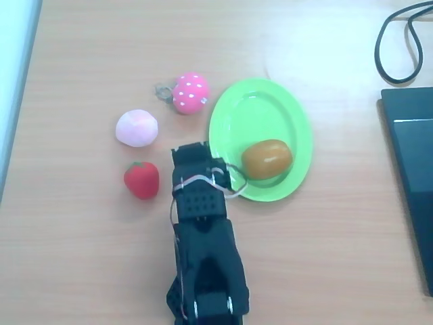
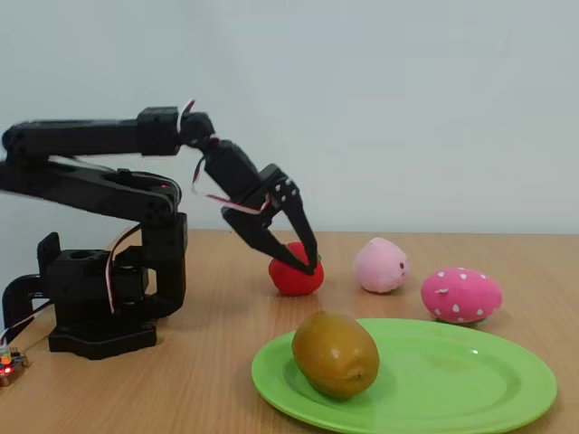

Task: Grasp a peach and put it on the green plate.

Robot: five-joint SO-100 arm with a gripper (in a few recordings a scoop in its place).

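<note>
The pale-pink peach (image 1: pixel 137 128) (image 2: pixel 381 265) lies on the wooden table, left of the lime-green plate (image 1: pixel 238 112) (image 2: pixel 452 380). My black gripper (image 1: pixel 191 152) (image 2: pixel 310 264) hangs low between the red strawberry (image 1: pixel 141 179) (image 2: pixel 291 278) and the plate's left rim. It points toward the far side of the table. Its fingers meet at the tips and hold nothing. The peach is a short way up and to the left of the tips in the overhead view, and nothing touches it.
A glossy orange-brown oval (image 1: pixel 266 159) (image 2: pixel 336 353) rests on the plate's near part. A hot-pink dotted ball (image 1: pixel 191 93) (image 2: pixel 460 295) with a keyring sits beyond the peach. At the right edge are a dark laptop (image 1: pixel 413 169) and a black cable (image 1: pixel 399 40).
</note>
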